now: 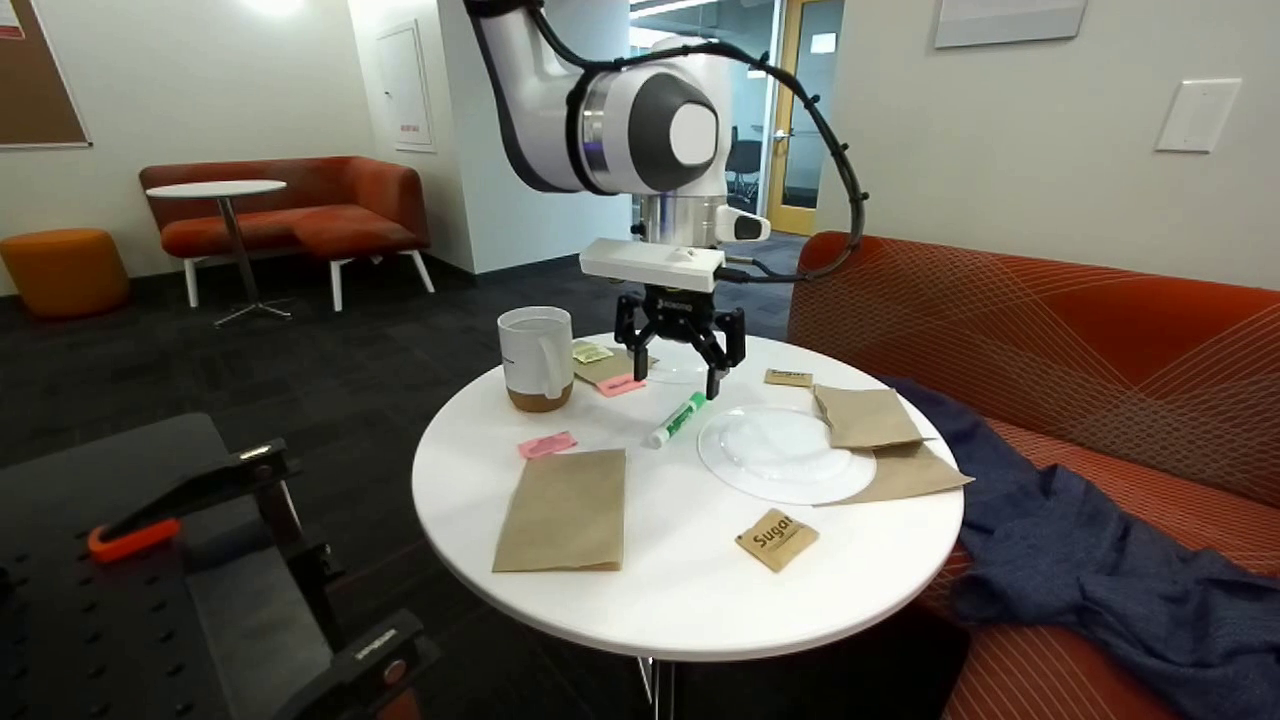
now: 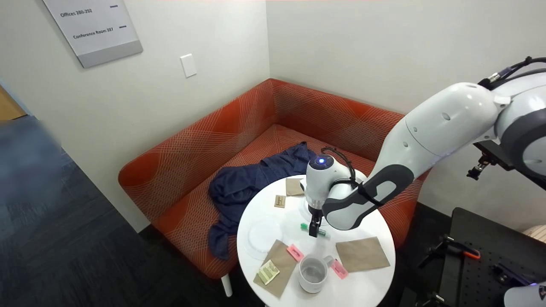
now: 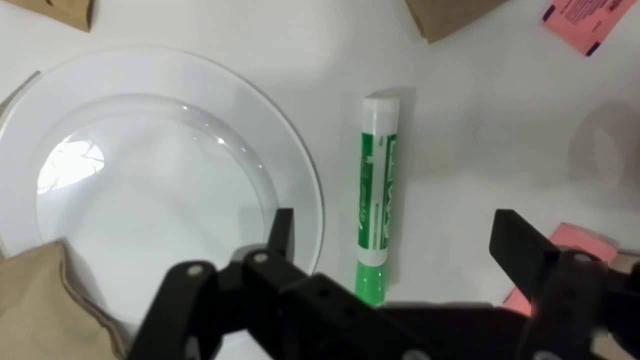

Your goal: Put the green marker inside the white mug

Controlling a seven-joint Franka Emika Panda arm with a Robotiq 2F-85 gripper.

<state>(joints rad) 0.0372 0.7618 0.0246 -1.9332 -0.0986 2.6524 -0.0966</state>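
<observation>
Round white table [image 1: 680, 600], bearing one slim green-and-white marker [image 3: 376, 197], lying flat just beside a clear round plate [image 1: 765, 458]; brown paper sugar packets [image 1: 777, 540]; a flat brown paper napkin [image 1: 565, 515]; and two small pink paper packets [image 1: 547, 446], one on either side of the way from the marker to a white cylindrical mug [image 1: 525, 355] with brown base band. Mug upright, mouth up, its grey interior [image 2: 313, 270] visible in an exterior view; plate partly overlaid by a folded brown paper square [image 1: 870, 417]. Black two-finger gripper [image 1: 677, 380], fingers spread wide, the marker seen between them in the wrist view.
</observation>
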